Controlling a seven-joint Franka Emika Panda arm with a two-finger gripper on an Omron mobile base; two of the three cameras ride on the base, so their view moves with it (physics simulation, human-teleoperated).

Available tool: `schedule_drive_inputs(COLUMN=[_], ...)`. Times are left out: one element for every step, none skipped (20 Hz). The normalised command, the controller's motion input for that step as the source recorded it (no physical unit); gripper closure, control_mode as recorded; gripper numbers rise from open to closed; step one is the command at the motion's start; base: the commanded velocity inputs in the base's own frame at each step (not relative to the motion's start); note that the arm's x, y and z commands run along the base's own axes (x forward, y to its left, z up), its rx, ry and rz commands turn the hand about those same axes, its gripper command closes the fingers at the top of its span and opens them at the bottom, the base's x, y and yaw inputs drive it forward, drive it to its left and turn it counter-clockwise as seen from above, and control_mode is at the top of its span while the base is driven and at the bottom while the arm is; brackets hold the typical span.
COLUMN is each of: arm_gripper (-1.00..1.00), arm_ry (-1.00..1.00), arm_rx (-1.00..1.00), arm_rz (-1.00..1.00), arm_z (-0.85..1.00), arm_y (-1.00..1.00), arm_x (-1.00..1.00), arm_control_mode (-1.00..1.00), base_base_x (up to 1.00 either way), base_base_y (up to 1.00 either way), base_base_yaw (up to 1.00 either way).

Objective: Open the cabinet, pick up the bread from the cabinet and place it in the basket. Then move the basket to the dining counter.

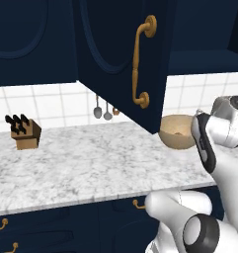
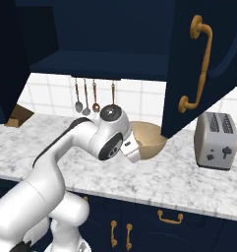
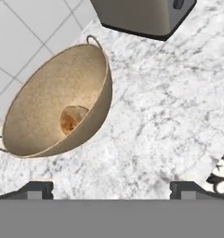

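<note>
Bread (image 3: 72,117): small golden-brown bun, lying at the bottom of the basket (image 3: 48,88), against its inner wall.

Basket: round tan bowl with lighter inside and small wire loops on the rim; stands on the marble desk (image 1: 81,163), near the tiled wall. In the left base view it sits just right of the open door's lower edge, partly hidden by the arm's wrist.

Cabinet (image 1: 123,54): navy wall unit, door swung open toward the room; long curved brass handle (image 1: 139,62) on the door face. Shelf interior dark in the right base view.

Tool (image 3: 111,188): released, fingers spread wide, nothing between them; hangs over bare marble just beside the basket, not touching it.

Toaster (image 2: 216,141): silver, on the desk to the right of the basket, apart from it.

Knife block (image 1: 24,132): wooden, black handles, at the desk's left end.

Utensils (image 2: 86,97): spoons and ladles hanging on the wall tiles under the cabinet.

Drawers (image 2: 169,219): navy, brass pulls, below the desk.
</note>
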Motion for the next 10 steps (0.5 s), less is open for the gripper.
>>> schedule_drive_inputs(arm_gripper=[-1.00, -1.00, -1.00, -1.00, -1.00, -1.00, -1.00, -1.00, -1.00, -1.00], arm_ry=[0.20, 0.18, 0.12, 0.11, 0.09, 0.08, 0.04, 0.02, 0.01, 0.01], arm_rx=[0.03, 0.07, 0.07, 0.08, 0.06, 0.09, 0.08, 0.09, 0.09, 0.10], arm_rz=[0.00, 0.00, 0.00, 0.00, 0.00, 0.00, 0.00, 0.00, 0.00, 0.00], arm_z=[0.00, -0.19, -0.24, -0.22, -0.15, -0.16, -0.19, -0.21, -0.29, -0.31], arm_y=[0.00, 0.00, 0.00, 0.00, -0.02, -0.04, -0.02, -0.09, -0.13, -0.16], arm_x=[0.41, 0.59, 0.51, 0.51, 0.47, 0.40, 0.40, 0.39, 0.38, 0.37], arm_control_mode=[-1.00, -1.00, -1.00, -1.00, -1.00, -1.00, -1.00, -1.00, -1.00, -1.00], base_base_x=[0.00, 0.00, 0.00, 0.00, 0.00, 0.00, 0.00, 0.00, 0.00, 0.00], base_base_y=[0.00, 0.00, 0.00, 0.00, 0.00, 0.00, 0.00, 0.00, 0.00, 0.00], base_base_yaw=[0.00, 0.00, 0.00, 0.00, 0.00, 0.00, 0.00, 0.00, 0.00, 0.00])
